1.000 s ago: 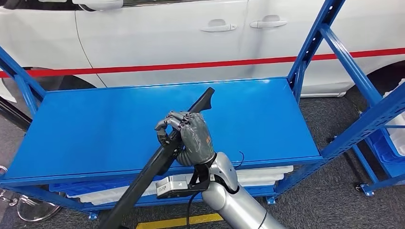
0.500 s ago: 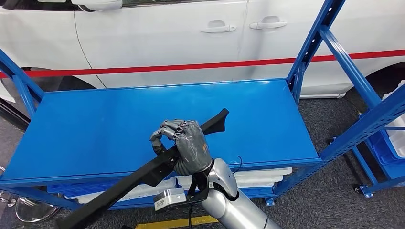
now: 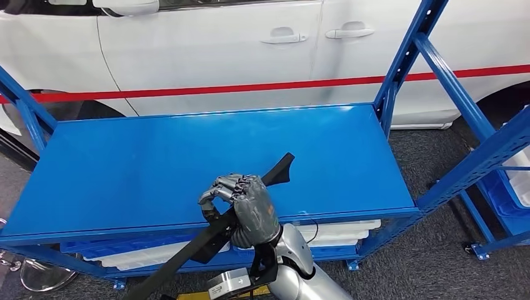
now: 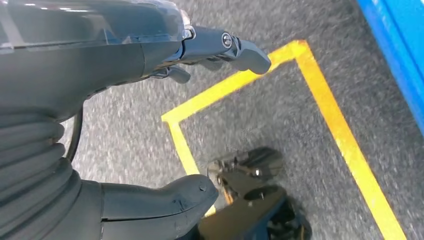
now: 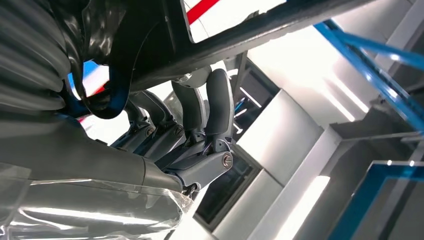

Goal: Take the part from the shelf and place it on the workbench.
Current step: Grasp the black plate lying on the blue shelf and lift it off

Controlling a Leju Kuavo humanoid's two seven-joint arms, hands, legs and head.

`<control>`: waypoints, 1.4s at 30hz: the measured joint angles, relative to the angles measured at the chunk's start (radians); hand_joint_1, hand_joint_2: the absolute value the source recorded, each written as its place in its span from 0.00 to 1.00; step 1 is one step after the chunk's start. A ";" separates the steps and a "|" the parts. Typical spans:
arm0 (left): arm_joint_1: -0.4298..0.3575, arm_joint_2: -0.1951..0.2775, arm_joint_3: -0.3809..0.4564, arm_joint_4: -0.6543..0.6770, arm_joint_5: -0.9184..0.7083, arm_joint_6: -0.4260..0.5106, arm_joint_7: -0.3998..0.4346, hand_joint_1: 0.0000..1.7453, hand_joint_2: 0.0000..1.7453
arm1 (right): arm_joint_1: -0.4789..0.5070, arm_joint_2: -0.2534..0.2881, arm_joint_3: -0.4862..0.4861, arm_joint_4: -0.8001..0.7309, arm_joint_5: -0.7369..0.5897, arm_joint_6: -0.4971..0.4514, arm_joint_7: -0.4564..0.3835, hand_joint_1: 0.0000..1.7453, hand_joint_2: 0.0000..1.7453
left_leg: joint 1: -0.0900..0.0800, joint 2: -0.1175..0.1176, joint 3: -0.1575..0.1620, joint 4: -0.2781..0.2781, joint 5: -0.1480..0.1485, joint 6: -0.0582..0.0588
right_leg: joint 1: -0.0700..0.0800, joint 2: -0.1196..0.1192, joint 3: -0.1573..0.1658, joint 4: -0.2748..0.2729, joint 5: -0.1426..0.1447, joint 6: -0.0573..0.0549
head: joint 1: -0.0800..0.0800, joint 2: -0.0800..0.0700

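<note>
The part (image 3: 187, 256) is a long black trim strip with a notched far end (image 3: 282, 169). My right hand (image 3: 247, 206) grips it nearer its far end, above the front edge of the blue shelf (image 3: 125, 162). The strip slants from over the shelf down past the front edge toward the floor at lower left. In the right wrist view the fingers (image 5: 200, 130) curl around the dark strip (image 5: 260, 30). My left hand (image 4: 150, 125) hangs over the grey carpet with fingers apart and nothing in it.
A white car (image 3: 250, 44) with a red stripe stands behind the shelf. Blue uprights (image 3: 406, 56) rise at the shelf's right end. White trays (image 3: 337, 228) lie on the lower level. Yellow floor tape (image 4: 340, 135) marks the carpet.
My right hand has drawn back toward me and down with the strip. The strip swung flatter, then steepened a little, and its far end now sits nearer the shelf's front.
</note>
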 joint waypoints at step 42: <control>-0.036 -0.026 -0.046 0.001 -0.060 -0.061 0.194 0.00 1.00 | -0.268 0.082 0.048 -0.064 0.000 0.058 0.097 1.00 1.00 | -0.004 0.004 0.024 0.102 -0.063 -0.003 | 0.015 -0.008 -0.062 0.000 0.061 -0.030 | 0.000 0.000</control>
